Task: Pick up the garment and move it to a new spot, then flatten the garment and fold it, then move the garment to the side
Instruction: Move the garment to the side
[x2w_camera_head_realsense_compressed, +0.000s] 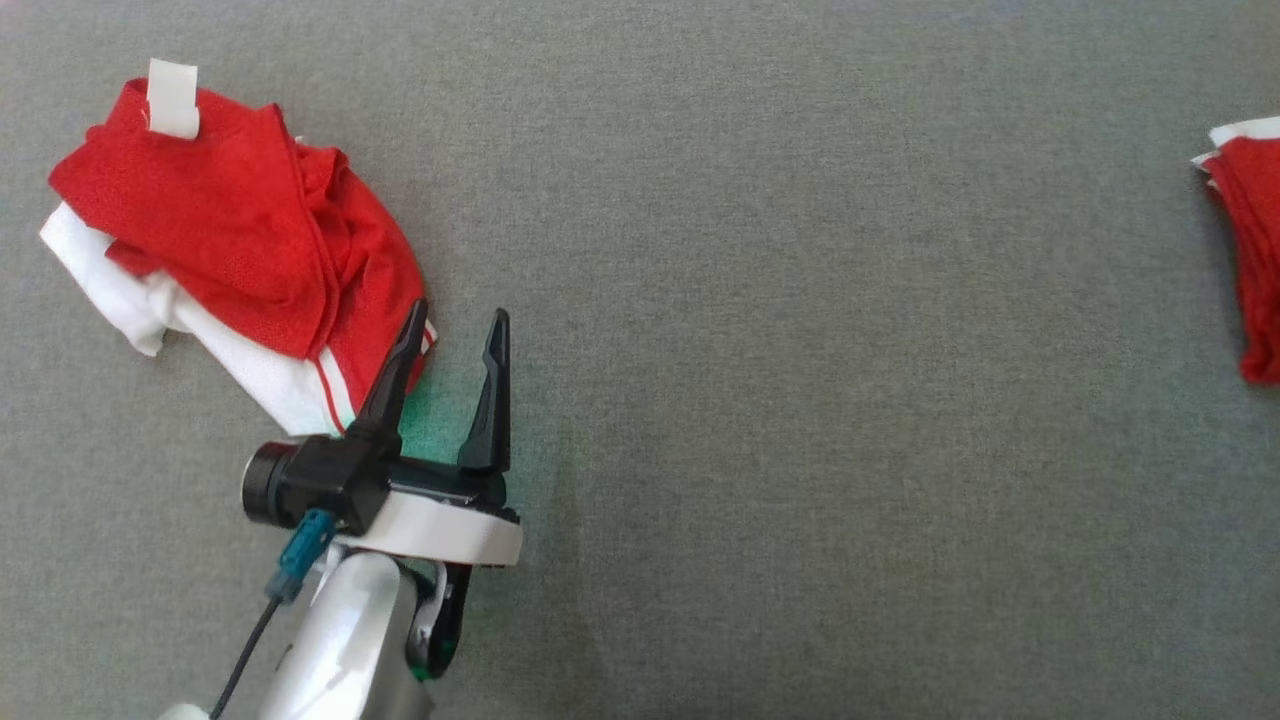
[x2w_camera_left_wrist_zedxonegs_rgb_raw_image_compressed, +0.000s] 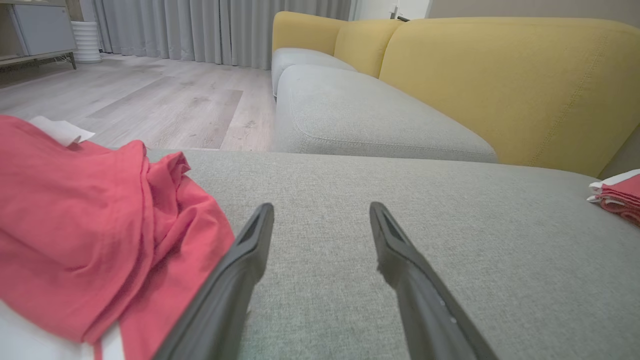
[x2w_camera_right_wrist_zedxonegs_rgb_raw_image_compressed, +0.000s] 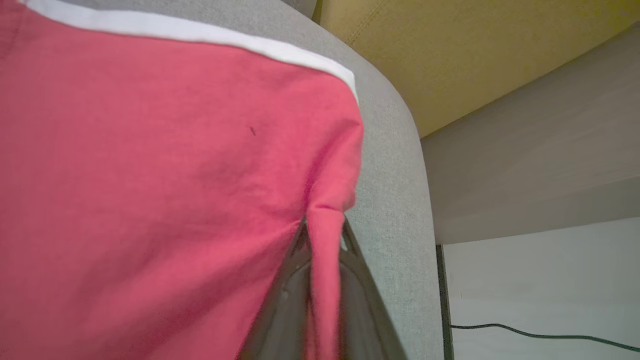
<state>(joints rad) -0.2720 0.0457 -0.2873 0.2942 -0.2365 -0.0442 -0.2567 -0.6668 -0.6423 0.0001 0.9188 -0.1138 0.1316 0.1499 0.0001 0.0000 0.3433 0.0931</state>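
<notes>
Head view: your left tool (x2w_camera_head_realsense_compressed: 458, 312) has both fingers spread with nothing between them. Its left finger lies at the hem of the crumpled garment (x2w_camera_head_realsense_compressed: 240, 220) in the upper left of the frame, and the gap sits over bare sofa cushion (x2w_camera_head_realsense_compressed: 800, 400).
Right wrist view: your right tool (x2w_camera_right_wrist_zedxonegs_rgb_raw_image_compressed: 324, 225) is closed on a pinched ridge of the folded garment (x2w_camera_right_wrist_zedxonegs_rgb_raw_image_compressed: 165, 175), close to the cushion's rounded edge.
Why so: that pinch looks like your hold for dragging the folded piece aside. The open tool seems set ready for the heap.
Where: the folded garment lies at the right edge of the head view, well apart from the heap.
Looks: the folded one is red with a white band, smooth except at the pinch. The heap is red mesh over white, bunched, with a white tag (x2w_camera_head_realsense_compressed: 172, 98) on top.
</notes>
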